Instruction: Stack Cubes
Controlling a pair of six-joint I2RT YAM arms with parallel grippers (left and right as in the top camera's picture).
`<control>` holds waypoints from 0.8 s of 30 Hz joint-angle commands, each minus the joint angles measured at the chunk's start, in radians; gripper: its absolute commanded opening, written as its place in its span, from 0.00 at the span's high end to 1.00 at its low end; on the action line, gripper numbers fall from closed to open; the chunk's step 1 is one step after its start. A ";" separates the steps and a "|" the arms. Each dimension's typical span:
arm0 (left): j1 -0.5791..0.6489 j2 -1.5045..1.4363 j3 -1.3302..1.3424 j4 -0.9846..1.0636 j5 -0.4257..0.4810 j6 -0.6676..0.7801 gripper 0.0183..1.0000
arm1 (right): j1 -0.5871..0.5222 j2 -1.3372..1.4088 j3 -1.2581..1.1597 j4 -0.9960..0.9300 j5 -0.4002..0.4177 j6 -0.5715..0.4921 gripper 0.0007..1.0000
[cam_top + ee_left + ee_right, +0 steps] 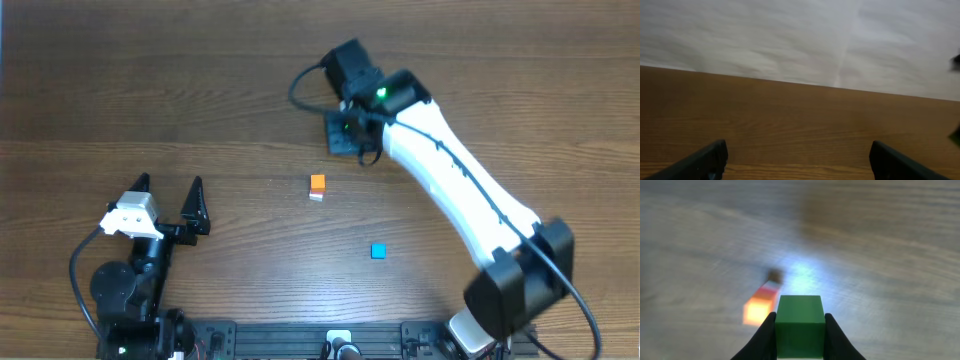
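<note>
My right gripper (800,330) is shut on a green cube (799,323) and hangs high above the table; in the top view the right gripper (352,135) sits just up and right of the stack. An orange cube (317,182) rests on a white cube (316,195) at mid-table, and from the right wrist the orange cube (760,307) lies below and a little to one side of the green one. A blue cube (378,251) lies alone nearer the front. My left gripper (170,200) is open at the left, nothing between its fingers (700,162).
The wooden table (250,250) ends at a pale wall (150,60) along the back. Open wood lies between the left gripper and the stack.
</note>
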 commanded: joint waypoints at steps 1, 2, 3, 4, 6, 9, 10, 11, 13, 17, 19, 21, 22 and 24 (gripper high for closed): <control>-0.005 -0.006 -0.005 0.004 0.007 0.017 0.09 | 0.105 -0.063 0.016 -0.059 0.050 0.119 0.99; -0.005 -0.006 -0.005 0.004 0.007 0.017 0.09 | 0.125 -0.063 0.016 -0.070 0.050 0.136 0.99; -0.005 -0.006 -0.005 0.004 0.007 0.017 0.09 | 0.142 -0.062 0.016 -0.077 0.050 0.146 0.99; -0.005 -0.006 -0.005 0.004 0.007 0.017 0.09 | 0.153 -0.060 0.016 -0.079 0.053 0.156 0.99; -0.005 -0.006 -0.005 0.004 0.007 0.017 0.09 | 0.177 -0.056 0.016 -0.079 0.053 0.174 0.99; -0.005 -0.006 -0.005 0.004 0.007 0.017 0.09 | 0.200 -0.050 0.015 -0.079 0.053 0.205 0.99; -0.005 -0.006 -0.005 0.004 0.007 0.017 0.09 | 0.206 -0.047 0.014 -0.079 0.053 0.213 0.99; -0.005 -0.006 -0.005 0.004 0.007 0.017 0.09 | 0.213 -0.034 0.013 -0.083 0.053 0.230 0.99; -0.005 -0.006 -0.005 0.004 0.007 0.017 0.09 | 0.215 -0.014 0.013 -0.090 0.053 0.245 0.99; -0.005 -0.006 -0.005 0.004 0.007 0.017 0.09 | 0.215 0.055 0.013 -0.084 0.052 0.251 0.99; -0.005 -0.006 -0.005 0.004 0.007 0.017 0.09 | 0.213 0.075 0.013 -0.075 0.052 0.253 0.99; -0.005 -0.006 -0.005 0.004 0.007 0.017 0.09 | 0.211 0.092 0.013 -0.058 0.052 0.253 0.99; -0.005 -0.006 -0.005 0.004 0.007 0.017 0.09 | 0.211 0.099 0.013 -0.051 0.052 0.253 0.99; -0.005 -0.006 -0.005 0.004 0.007 0.017 0.09 | 0.211 0.113 0.013 -0.037 0.053 0.253 0.99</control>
